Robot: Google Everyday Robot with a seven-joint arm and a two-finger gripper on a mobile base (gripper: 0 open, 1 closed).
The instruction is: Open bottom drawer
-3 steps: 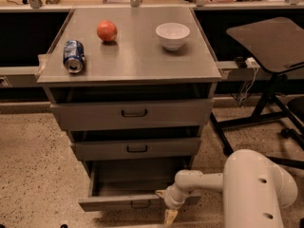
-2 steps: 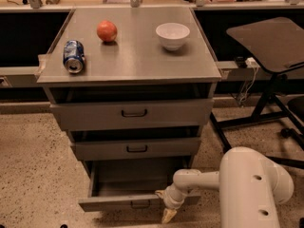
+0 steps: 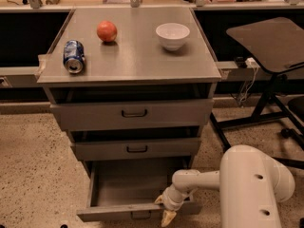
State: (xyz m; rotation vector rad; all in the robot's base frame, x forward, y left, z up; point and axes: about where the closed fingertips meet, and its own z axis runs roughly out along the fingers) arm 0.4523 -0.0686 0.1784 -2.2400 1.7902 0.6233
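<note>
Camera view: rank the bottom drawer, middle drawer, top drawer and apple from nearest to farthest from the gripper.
The gripper is low, at the front edge of the open drawer.
1. Bottom drawer: pulled out, right at the gripper.
2. Middle drawer: directly above, closed.
3. Top drawer: one level higher still.
4. Apple: up top, toward the back left.

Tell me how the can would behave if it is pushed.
The can lies on its side, so it would probably roll. It looks small, thus likely light. The gripper is far below, at the front of the bottom drawer.
</note>
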